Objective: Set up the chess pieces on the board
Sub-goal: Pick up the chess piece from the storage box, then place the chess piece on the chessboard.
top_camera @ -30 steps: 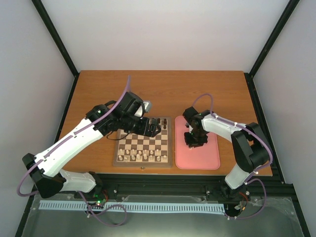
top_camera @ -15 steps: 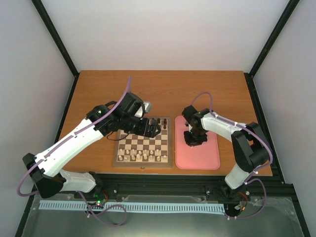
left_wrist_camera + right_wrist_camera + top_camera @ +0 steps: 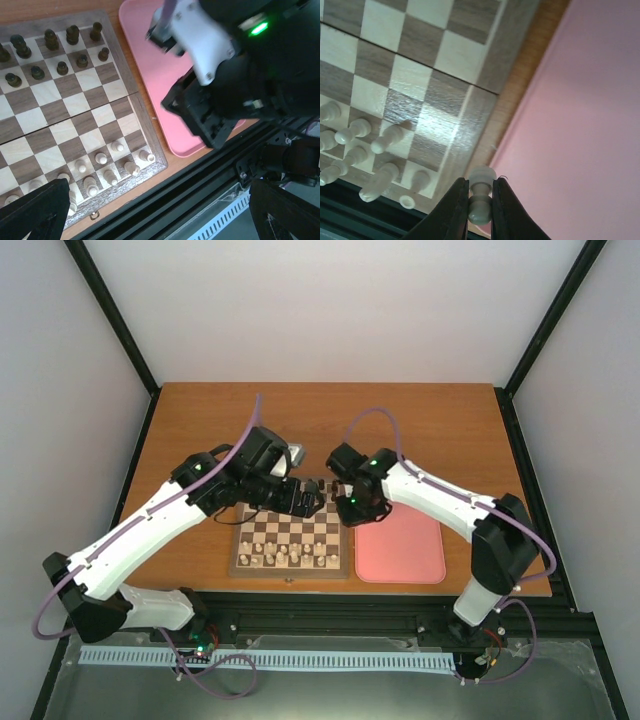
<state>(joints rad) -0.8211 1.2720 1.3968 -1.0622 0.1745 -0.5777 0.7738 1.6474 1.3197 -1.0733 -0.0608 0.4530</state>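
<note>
Right claw point(image 3: 480, 200) pinches 1 white pawn point(image 3: 482, 178) (by the board point(image 3: 395, 75) rim); left claw point(image 3: 160, 207) gapes, empty.

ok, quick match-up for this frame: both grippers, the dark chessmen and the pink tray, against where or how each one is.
Things:
1. left gripper
2. right gripper
3. dark chessmen
4. pink tray

States:
A. shut on a cream pawn
B. lying to the right of the board
C. open, over the board
D. standing on the board's far rows

Pairs: 1-C, 2-A, 3-D, 4-B
</note>
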